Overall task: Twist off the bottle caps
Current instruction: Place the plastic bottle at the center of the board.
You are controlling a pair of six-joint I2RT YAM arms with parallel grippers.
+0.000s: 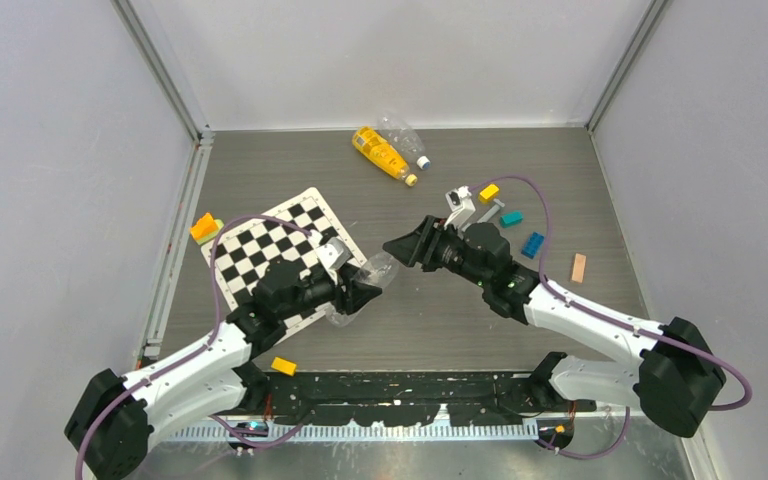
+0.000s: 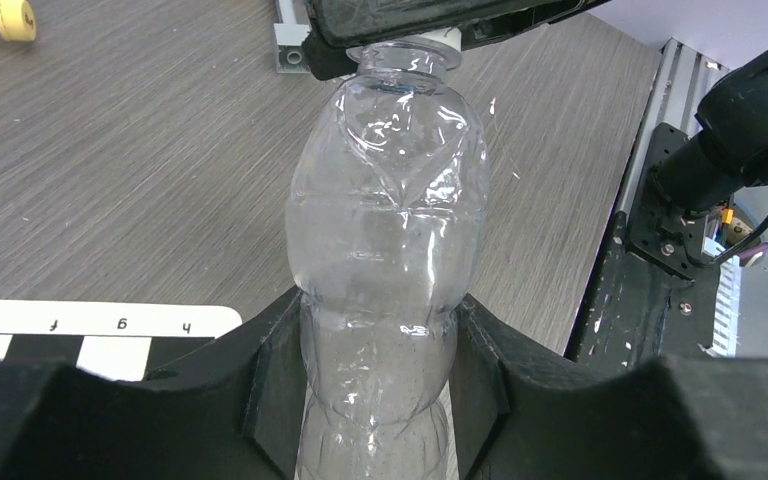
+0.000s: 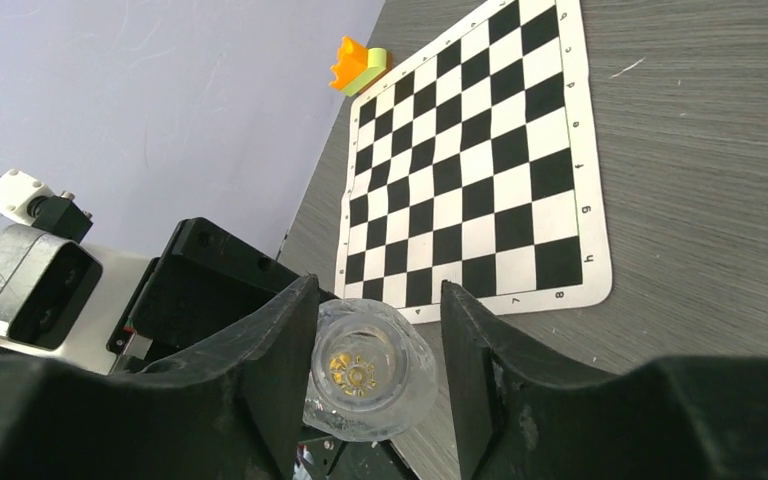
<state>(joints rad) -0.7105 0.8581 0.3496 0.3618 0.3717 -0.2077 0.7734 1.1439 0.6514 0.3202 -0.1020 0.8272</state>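
Left gripper (image 2: 378,350) clamps the thin, crushable bottle (image 2: 385,200) mid-body, so close your parted right gripper (image 3: 378,300) on its stiff cap (image 2: 430,45).

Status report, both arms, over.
Left pincer shut on clear bottle. Right pincer straddling its cap, grip unconfirmed. Yellow bottle and second clear bottle lying at back.

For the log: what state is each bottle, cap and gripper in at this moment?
left gripper: shut on the held clear bottle.
held clear bottle: crinkled, clamped at its body.
right gripper: jaws either side of the held bottle's cap; grip unclear.
held bottle's cap: on the neck.
yellow-orange bottle: lying on its side, yellow cap on.
far clear bottle: lying on its side, far cap on.
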